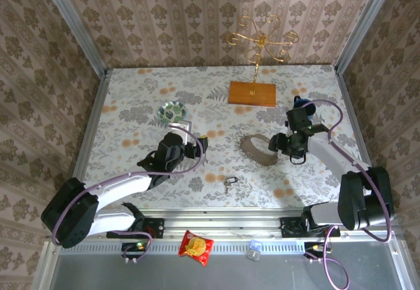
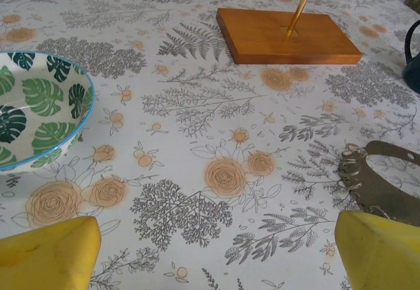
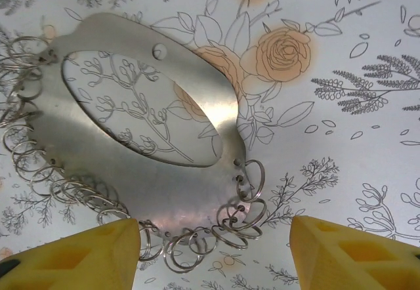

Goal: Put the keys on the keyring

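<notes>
**Hovering open at the one keyring, the keys lying apart**

My right end effector stands open, holding nothing. Its two yellow fingers are spread wide on either side of the near edge of the keyring. There is one keyring. It is a flat grey band around an oval opening, lying flat on the flowered table, with many small wire rings hooked along its rim. They overlap, so I cannot count them. My left finger is just at the rings on that side. I cannot tell whether it touches them.

From above, my right end effector sits just beside the keyring, right of the table's middle. One small cluster of keys lies nearer the front edge, between my two arms and well apart from the keyring. Neither end effector touches it.

My left end effector is also open and holds nothing. In its own view only bare table lies between the fingers, with the keyring off to the right.

One leaf-patterned bowl stands at the left. One wooden block carrying one gold stand stands at the back.
</notes>
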You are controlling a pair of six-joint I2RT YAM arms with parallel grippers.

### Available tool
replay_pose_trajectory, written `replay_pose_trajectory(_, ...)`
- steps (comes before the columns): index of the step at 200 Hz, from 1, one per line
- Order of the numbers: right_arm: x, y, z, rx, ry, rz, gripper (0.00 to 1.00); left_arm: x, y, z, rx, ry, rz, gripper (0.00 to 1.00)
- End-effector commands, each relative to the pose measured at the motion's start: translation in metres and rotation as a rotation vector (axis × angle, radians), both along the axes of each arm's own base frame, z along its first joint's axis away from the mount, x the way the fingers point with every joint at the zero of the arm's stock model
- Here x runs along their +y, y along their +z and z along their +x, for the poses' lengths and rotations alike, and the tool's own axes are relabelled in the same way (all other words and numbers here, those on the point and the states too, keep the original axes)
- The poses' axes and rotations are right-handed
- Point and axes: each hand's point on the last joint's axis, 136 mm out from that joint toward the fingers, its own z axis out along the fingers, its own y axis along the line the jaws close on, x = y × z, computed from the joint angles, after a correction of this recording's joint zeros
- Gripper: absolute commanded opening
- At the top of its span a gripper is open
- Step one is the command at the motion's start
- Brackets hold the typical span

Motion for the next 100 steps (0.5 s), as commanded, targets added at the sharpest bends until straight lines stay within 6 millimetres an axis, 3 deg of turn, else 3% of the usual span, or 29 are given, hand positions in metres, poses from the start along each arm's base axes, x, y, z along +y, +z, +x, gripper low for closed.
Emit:
replay_pose_trajectory(1,0.008,-0.017,-0.004,0.051,0.046,0.026,0.64,-0.01,0.014,0.004,-0.014,-0.01,-0.027,0.93)
replay_pose_trajectory(37,0.029,-0.033,0.01,0.043,0.124,0.106,0.66,-0.015,0.014,0.003,-0.009,-0.024,-0.023,0.93)
replay_pose_trajectory(75,0.041,-0.039,-0.005,0.098,0.191,0.079,0.66,-0.016,0.016,0.002,-0.012,-0.023,-0.023,0.93)
replay_pose_trajectory(100,0.065,-0.034,-0.018,0.105,0.232,0.129,0.67,-0.016,0.016,0.002,-0.015,-0.024,-0.022,0.93)
